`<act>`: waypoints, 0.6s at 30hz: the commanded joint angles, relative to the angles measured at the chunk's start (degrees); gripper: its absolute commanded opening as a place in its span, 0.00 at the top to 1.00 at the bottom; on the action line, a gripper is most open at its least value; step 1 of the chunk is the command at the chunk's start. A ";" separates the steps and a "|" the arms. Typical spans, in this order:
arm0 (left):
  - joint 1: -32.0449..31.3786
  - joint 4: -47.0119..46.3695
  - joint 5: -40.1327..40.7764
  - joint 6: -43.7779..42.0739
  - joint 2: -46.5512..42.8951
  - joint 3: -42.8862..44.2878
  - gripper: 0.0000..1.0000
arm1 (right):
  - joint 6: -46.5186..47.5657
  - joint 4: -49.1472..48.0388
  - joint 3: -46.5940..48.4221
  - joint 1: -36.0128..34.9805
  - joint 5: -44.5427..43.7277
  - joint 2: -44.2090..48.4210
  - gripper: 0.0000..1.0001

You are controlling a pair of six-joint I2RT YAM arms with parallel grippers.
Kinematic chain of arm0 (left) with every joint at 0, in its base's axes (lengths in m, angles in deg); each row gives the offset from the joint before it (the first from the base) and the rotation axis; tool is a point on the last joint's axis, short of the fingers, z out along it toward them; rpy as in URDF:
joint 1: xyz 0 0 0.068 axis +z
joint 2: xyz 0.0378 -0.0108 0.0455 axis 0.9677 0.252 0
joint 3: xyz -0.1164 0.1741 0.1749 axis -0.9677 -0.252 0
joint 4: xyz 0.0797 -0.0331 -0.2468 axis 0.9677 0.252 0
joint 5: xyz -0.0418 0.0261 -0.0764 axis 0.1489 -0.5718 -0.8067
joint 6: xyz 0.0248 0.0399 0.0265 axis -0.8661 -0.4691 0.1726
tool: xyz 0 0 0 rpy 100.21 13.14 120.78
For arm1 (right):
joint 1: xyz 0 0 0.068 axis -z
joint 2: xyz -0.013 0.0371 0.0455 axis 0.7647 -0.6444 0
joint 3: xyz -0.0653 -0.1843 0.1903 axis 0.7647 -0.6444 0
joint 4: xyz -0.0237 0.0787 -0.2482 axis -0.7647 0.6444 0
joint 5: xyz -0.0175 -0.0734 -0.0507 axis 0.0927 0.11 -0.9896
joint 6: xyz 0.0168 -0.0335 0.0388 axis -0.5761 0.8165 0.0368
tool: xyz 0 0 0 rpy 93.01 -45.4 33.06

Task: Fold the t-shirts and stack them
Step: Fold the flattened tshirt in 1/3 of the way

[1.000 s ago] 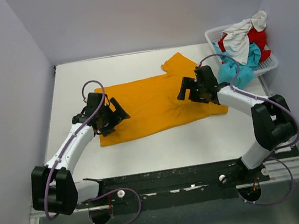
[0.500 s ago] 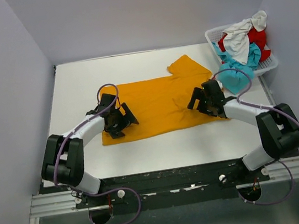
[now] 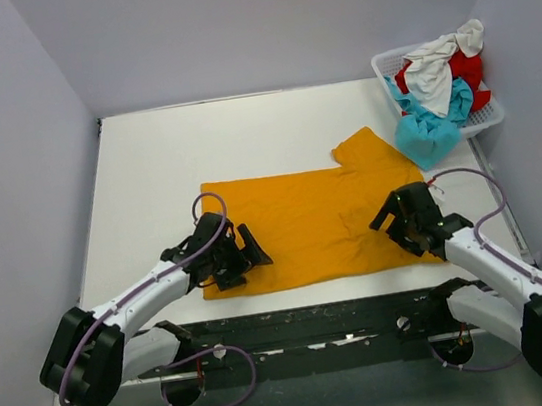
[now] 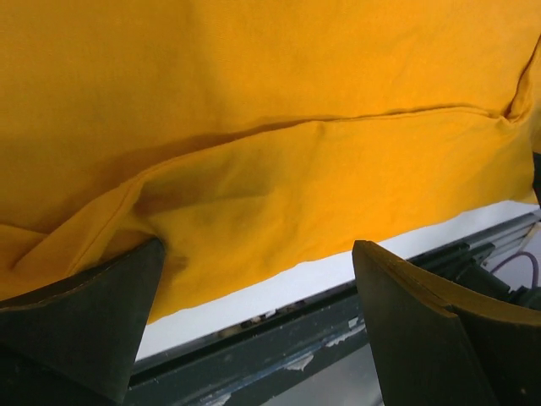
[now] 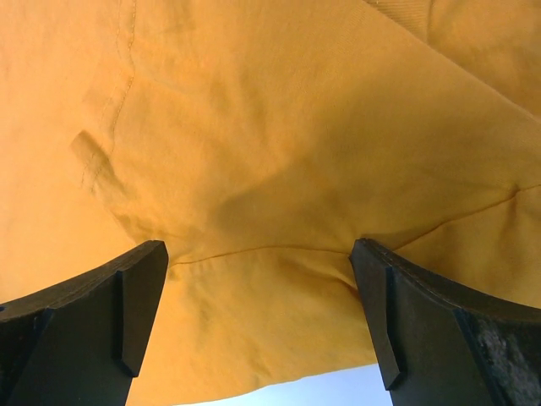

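Note:
The mustard-orange t-shirt [image 3: 314,222] lies spread flat near the table's front edge, one sleeve [image 3: 369,149] pointing back right. My left gripper [image 3: 248,257] stands open over its front left corner, fingertips down on the cloth. The left wrist view [image 4: 258,254] shows the shirt's hem and a fold between the wide jaws. My right gripper [image 3: 400,220] is open on the front right part, and orange cloth [image 5: 254,169] fills the space between its fingers [image 5: 258,254]. White [image 3: 433,64], red [image 3: 469,64] and turquoise [image 3: 428,130] t-shirts are heaped in the basket.
The white lattice basket [image 3: 489,117] stands at the back right corner, with the turquoise shirt hanging over its near side. Walls close in the table on the left, back and right. The dark mounting rail [image 3: 318,323] runs just below the shirt's front hem.
Both arms have drawn back toward the near edge. The orange shirt has slid with them toward the front and a little to the right. Jaws stayed wide.

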 commanded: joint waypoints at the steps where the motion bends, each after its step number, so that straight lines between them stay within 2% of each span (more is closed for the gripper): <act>1: -2.95 6.09 1.27 6.13 -4.80 -6.13 0.01 | -5.48 15.42 -0.88 0.17 -3.43 7.80 0.00; 3: -3.76 6.39 1.99 6.74 -5.74 -6.24 0.01 | -5.84 15.52 -1.19 0.12 -1.64 9.55 0.00; 5: -4.74 5.21 1.96 7.53 -5.90 -6.16 0.01 | -7.21 15.08 -2.41 0.14 -4.09 9.32 0.00; 12: -9.13 5.10 0.78 8.92 -5.08 -4.85 0.01 | -8.38 13.85 -0.47 0.70 -8.99 1.20 0.00; 18: -10.19 6.91 1.27 9.28 -5.73 -4.54 0.01 | -9.69 16.04 -1.07 4.27 -9.77 4.72 0.00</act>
